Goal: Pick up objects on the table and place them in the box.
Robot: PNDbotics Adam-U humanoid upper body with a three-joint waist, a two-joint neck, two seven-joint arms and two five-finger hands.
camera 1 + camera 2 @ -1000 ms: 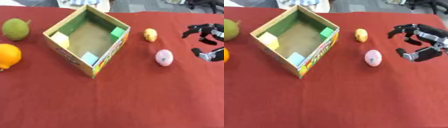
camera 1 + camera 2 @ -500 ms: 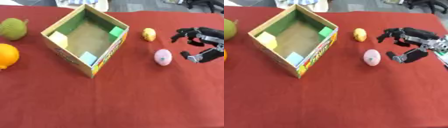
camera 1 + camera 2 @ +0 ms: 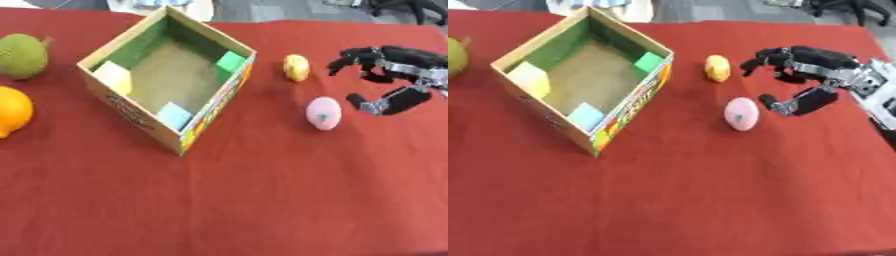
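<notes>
On the red tablecloth (image 3: 262, 200), near to far: orange (image 3: 13, 111) at 9 o'clock by the left edge, pink egg (image 3: 741, 113) right of centre, lying apart from everything. Right hand (image 3: 802, 75) hovers just at the egg's 3 o'clock, fingers spread and half-curled, gripping nothing, no contact. Box (image 3: 166, 80) at 11 o'clock, open, tilted corner-on. Yellow fruit (image 3: 297, 67) at 1 o'clock. Green fruit (image 3: 22, 55) at 10 o'clock.
</notes>
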